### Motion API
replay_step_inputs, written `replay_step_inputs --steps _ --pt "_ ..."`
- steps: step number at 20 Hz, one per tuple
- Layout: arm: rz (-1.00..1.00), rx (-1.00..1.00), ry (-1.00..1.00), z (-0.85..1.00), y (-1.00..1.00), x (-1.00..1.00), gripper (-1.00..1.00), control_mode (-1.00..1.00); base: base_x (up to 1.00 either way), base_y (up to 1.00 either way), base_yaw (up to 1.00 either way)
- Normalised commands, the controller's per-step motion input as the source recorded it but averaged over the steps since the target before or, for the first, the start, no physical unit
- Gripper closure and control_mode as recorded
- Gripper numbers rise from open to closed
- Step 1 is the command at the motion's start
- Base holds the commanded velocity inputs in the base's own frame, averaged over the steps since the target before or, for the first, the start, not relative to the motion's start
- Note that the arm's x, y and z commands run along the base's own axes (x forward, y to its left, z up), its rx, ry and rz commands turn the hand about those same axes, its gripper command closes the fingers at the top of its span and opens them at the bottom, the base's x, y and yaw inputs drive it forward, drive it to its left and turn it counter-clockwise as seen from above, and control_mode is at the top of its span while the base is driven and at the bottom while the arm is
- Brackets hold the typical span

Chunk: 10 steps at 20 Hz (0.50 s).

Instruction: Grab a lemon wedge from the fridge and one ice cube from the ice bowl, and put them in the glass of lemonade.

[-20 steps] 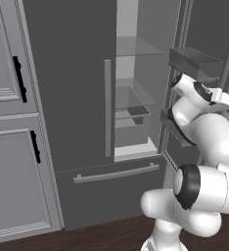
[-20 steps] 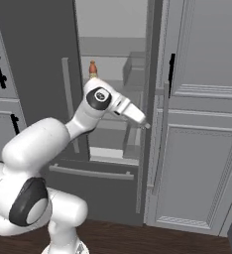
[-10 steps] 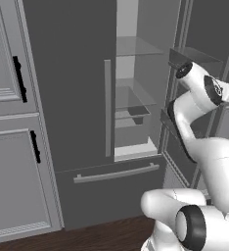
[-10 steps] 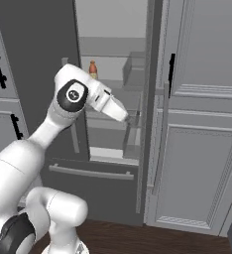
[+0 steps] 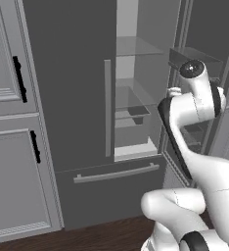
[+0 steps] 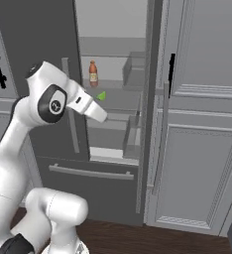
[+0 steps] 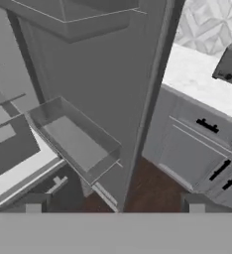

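Right now the fridge (image 6: 113, 59) stands with its right door swung open, and its shelves fill the upper middle of the right base view. On a glass shelf there, just right of centre-left, lies the lemon wedge (image 6: 101, 95), a tiny green piece, with an orange bottle (image 6: 93, 73) standing a little above and to its left on the shelf behind. The white arm crosses the left half of that frame, and its hand end sits just below and left of the wedge, near it but apart from it. In the left base view the fridge (image 5: 67, 73) fills the middle, its closed left door carrying a long pale handle (image 5: 107, 108), and the arm bends up along the right side of the frame in front of the open compartment. In the hand view the claw (image 7: 114, 204) shows as two grey tips at the bottom edge, spread wide with nothing between them. Above them a clear door bin (image 7: 76, 141) sits left of centre, and a pale counter (image 7: 202, 84) runs across the upper right
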Motion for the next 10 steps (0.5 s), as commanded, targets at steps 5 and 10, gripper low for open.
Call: replay_step_inputs --steps 5,10 --pt "0.75 0.00 0.30 -0.01 0.93 0.03 -1.00 -1.00 0.00 0.00 0.00" --pt "0.61 0.16 -0.10 -0.43 0.53 0.16 -1.00 -1.00 0.00 0.00 0.00"
